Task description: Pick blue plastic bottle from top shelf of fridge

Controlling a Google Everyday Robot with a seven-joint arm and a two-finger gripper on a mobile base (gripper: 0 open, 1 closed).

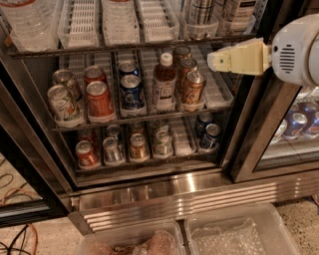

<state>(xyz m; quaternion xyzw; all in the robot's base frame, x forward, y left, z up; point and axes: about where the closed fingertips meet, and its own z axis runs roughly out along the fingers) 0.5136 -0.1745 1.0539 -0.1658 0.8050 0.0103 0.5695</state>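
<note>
The fridge (164,191) stands open in front of me, with a shiny steel strip along its bottom and dark racks inside. The top shelf (124,45) runs across near the top of what I can see. On it sit white trays (82,22) with slots, and at its left end is a big clear water bottle (25,20). At the right end of that shelf, in a clear bin, stands the blue plastic bottle (202,12). Only its lower part shows, with a dark and white label, and the rest is cut off at the top. The robot's claw (215,61) is cream coloured and sticks out to the left from a round white arm (299,47) on the right side. It hangs in front of the fridge, just under the top shelf, lower than the blue plastic bottle and a bit to the right of it, and not touching it. I cannot tell if the claw is released or clenched. On the middle shelf a brown bottle (164,82) with a white cap stands among cans. A blue can (130,92) is just to its left, a red can (99,98) is further left, and a gold can (193,87) is to its right. More cans (138,145) stand in rows on the shelf below. Behind the glass door on the right are some blue cans (296,124). On the floor in front sit two clear plastic boxes (234,234).
</note>
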